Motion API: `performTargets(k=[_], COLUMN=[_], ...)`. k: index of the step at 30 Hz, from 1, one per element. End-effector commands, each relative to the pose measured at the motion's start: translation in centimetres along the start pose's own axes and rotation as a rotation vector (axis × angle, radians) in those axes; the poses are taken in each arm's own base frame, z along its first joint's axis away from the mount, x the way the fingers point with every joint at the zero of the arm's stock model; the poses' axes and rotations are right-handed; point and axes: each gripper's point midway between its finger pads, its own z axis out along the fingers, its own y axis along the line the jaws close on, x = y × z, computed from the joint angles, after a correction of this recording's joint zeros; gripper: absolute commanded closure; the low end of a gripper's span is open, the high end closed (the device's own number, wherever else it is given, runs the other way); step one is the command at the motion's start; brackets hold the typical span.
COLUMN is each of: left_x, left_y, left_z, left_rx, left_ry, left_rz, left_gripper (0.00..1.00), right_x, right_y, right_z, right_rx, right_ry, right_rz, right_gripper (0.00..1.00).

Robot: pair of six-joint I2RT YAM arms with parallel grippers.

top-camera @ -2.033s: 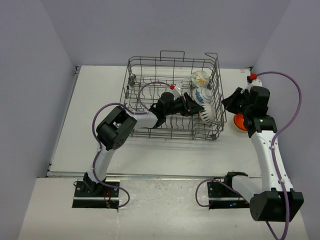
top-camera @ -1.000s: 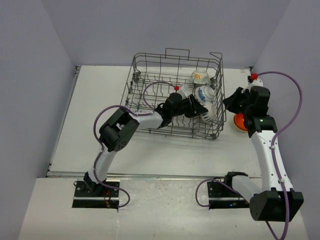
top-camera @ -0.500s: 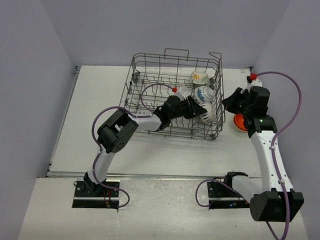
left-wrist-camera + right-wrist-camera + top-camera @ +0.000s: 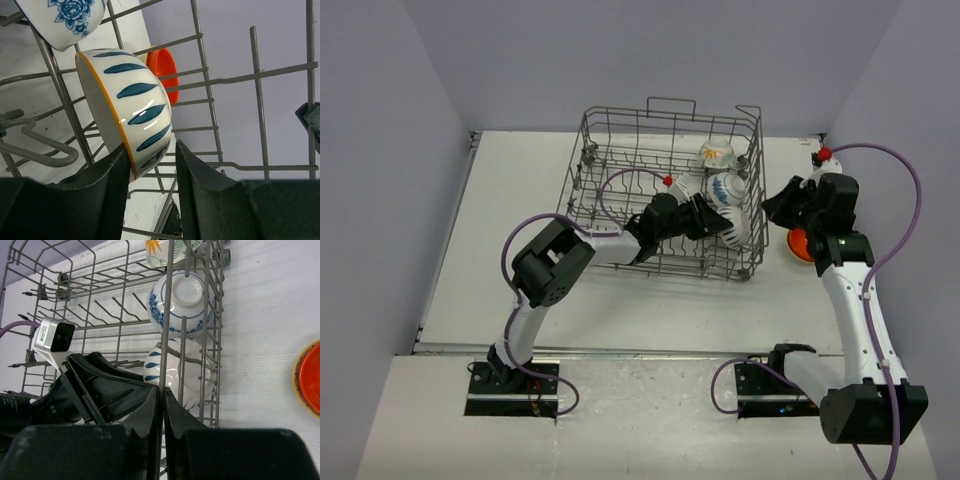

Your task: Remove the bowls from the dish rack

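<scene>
The grey wire dish rack holds three bowls along its right side. They are a white bowl with dark blue stripes, a blue-flowered one and a yellowish-patterned one. My left gripper reaches inside the rack and is open. In the left wrist view the striped bowl has its orange-edged rim against the left finger. A thin gap separates it from the right finger. My right gripper is shut on the top rail of the rack's right wall. An orange bowl lies on the table outside.
The rack's tines and wall wires crowd closely around the left gripper. The orange bowl sits just right of the rack, under the right arm. Grey walls enclose the white table on three sides.
The rack turned and slid slightly as my left gripper pushed in around the striped bowl. Since then the arm and rack have eased a little to the left. The right arm has stayed put.
</scene>
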Motion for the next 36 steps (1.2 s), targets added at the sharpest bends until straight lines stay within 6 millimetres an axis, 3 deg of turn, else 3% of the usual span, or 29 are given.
performTargets(k=[1,11,17,19,20,24,25,26,32,36], left_x=[0.7,0.9,1.4,1.3,1.9,1.8,0.9,1.6,1.1,1.3], left_y=[-6.3,-7.4,-5.7,-5.3,-3.7,-2.5,-3.0,-2.0,-1.6,-1.6], left_z=[-1.7,-1.9,-0.7,-0.3,0.3,0.2,0.6,0.4,-0.2,-0.4], left_rx=[0.317,0.433,0.326,0.266,0.172,0.028,0.003,-0.075,-0.208,-0.239], left_ry=[-0.014,-0.019,0.008,0.008,0.039,0.022,-0.01,0.017,-0.03,-0.034], left_rz=[0.012,-0.023,-0.032,-0.017,0.014,0.101,0.167,0.183,0.325,0.38], left_gripper=[1.0,1.0,1.0,0.92,0.92,0.87,0.85,0.81,0.61,0.56], right_x=[3.5,3.6,3.5,3.7,3.7,3.8,3.9,3.8,3.8,3.8], right_y=[-0.1,-0.2,-0.2,-0.2,-0.2,-0.2,-0.1,-0.1,0.0,0.0], right_z=[0.4,0.4,0.4,0.5,0.5,0.6,0.6,0.6,0.5,0.5], right_rx=[-0.007,-0.009,-0.009,-0.011,-0.011,-0.015,-0.016,-0.019,-0.02,-0.02], right_ry=[0.142,0.145,0.141,0.144,0.145,0.146,0.146,0.145,0.146,0.146], right_rz=[-0.005,-0.006,-0.006,-0.005,-0.005,0.0,-0.003,-0.002,-0.002,-0.002], right_gripper=[1.0,1.0,1.0,1.0,1.0,1.0,1.0,1.0,1.0,1.0])
